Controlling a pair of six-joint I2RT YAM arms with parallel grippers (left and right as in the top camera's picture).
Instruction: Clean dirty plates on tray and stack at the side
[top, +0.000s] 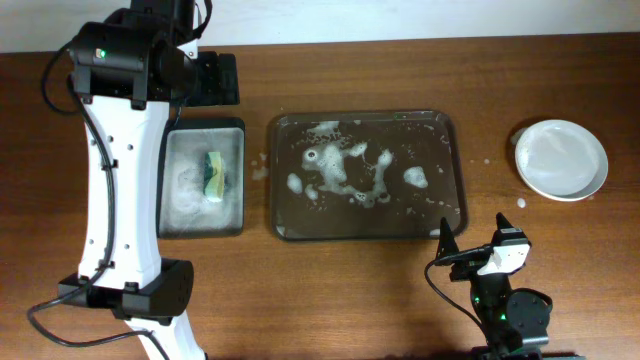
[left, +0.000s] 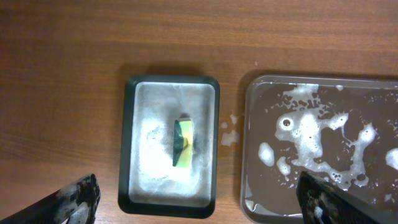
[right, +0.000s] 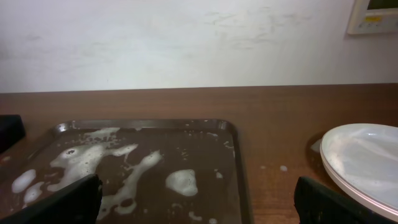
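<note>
Nearest me, the right claw (right: 198, 200) hangs wide open at the tray's (top: 420, 215) near edge, holding nothing. The tray has only foam and water on it, no plate. The plates (top: 560, 160) lie stacked on the bench (top: 400, 300) well to the right; how many, I cannot count surely. The work looks finished. Farther, the left claw (left: 200, 198) is spread wide and empty above the sponge (left: 183, 142).

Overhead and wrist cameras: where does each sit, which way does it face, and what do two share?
Overhead: above the table, facing straight down; left arm, right arm show.
Left wrist: high, facing down on the sponge; open left gripper shows.
Right wrist: low, facing the wall; open right gripper shows.
All share the tray.
</note>
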